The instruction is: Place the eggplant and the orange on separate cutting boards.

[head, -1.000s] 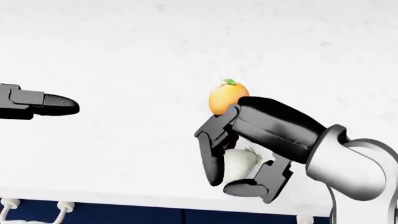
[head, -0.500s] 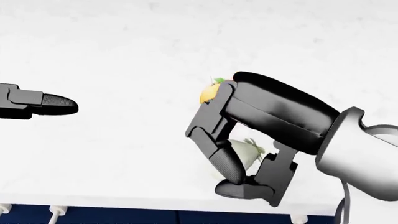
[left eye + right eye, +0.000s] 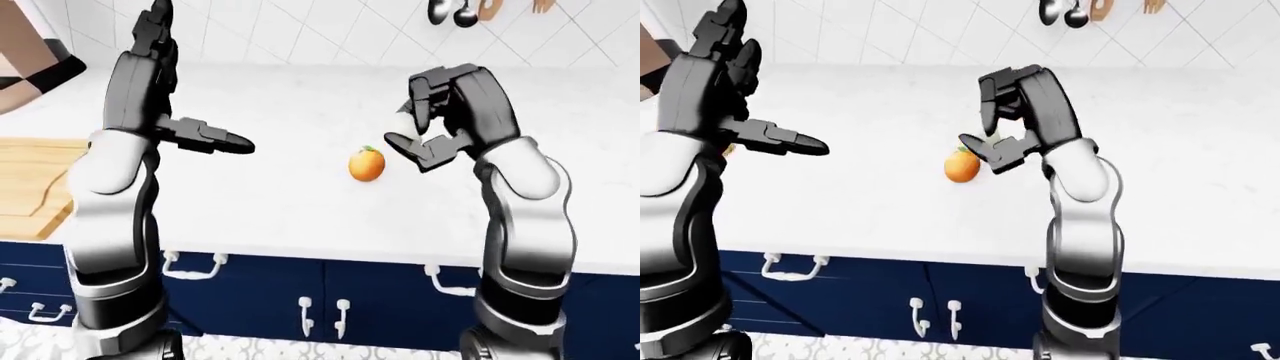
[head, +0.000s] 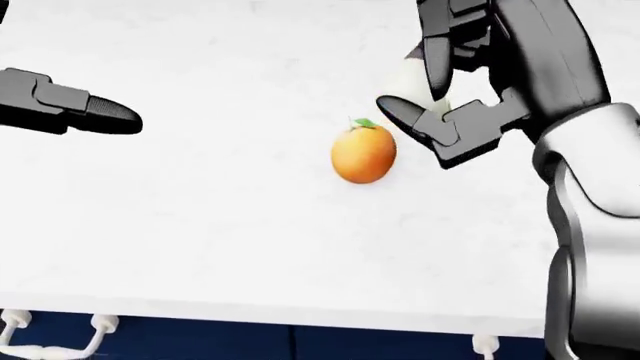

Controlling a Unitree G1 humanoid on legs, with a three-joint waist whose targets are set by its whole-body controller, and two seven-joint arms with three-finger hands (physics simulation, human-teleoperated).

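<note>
An orange (image 4: pixel 363 154) with a small green leaf lies alone on the white counter (image 4: pixel 200 225). Up and to its right, my right hand (image 4: pixel 420 96) is raised off the counter. Its fingers curl round a pale whitish vegetable (image 4: pixel 412 81), mostly hidden by the fingers; I cannot tell if it is the eggplant. My left hand (image 3: pixel 190 90) is held up at the left with fingers (image 3: pixel 152 37) pointing upward and thumb (image 4: pixel 100 112) stretched toward the orange, nothing in it. A wooden cutting board (image 3: pixel 25 184) lies at the left edge of the left-eye view.
Navy cabinet fronts with white handles (image 3: pixel 320 307) run below the counter edge. Utensils (image 3: pixel 450 11) hang on the tiled wall at the top. A brown and black object (image 3: pixel 30 67) shows at the upper left.
My right hand has lifted from the counter with the whitish vegetable, rising to the upper right and uncovering the orange. The left hand has moved up a little.
</note>
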